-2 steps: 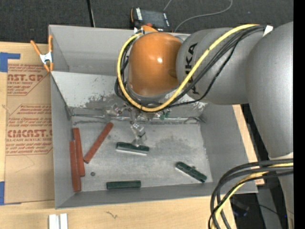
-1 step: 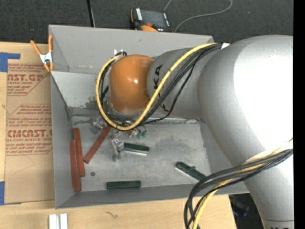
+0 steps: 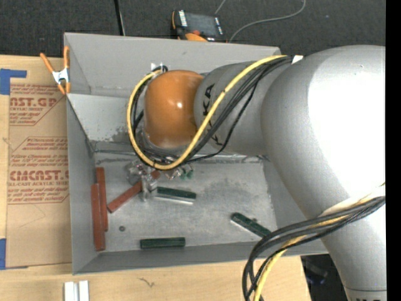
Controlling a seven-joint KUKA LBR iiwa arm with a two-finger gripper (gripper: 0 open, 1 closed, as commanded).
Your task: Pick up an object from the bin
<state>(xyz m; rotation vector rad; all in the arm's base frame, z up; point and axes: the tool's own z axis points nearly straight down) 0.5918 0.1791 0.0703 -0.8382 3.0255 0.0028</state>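
Looking down into the grey bin (image 3: 207,224), I have the arm (image 3: 326,137) reaching in from the right, with its orange cover (image 3: 172,105) sitting over the far middle of the floor. Yellow and black cables (image 3: 135,105) loop round that cover. The gripper (image 3: 146,184) hangs below it, low over the floor, left of centre.

From this angle I cannot tell whether the jaws are spread or pressed together, and I see nothing clearly caught between them.

The gripper's tip sits at the far right end of a short red-brown stick (image 3: 123,199), which lies on a slant, running from the tip towards the near left. I cannot tell whether the tip touches the stick. Just right of the tip is the left end of a dark green bar (image 3: 175,194), lying almost level across the floor. So the gripper is between these two ends, and the stick looks the closer.

A small green piece (image 3: 187,173) lies just beyond that bar, under the edge of the cover.

The other things lie well apart from the gripper. Two red-brown sticks lie side by side along the left wall. A second dark green bar (image 3: 162,243) lies by the near wall. A third dark green bar (image 3: 250,224) lies slanted at the near right, partly behind the arm.
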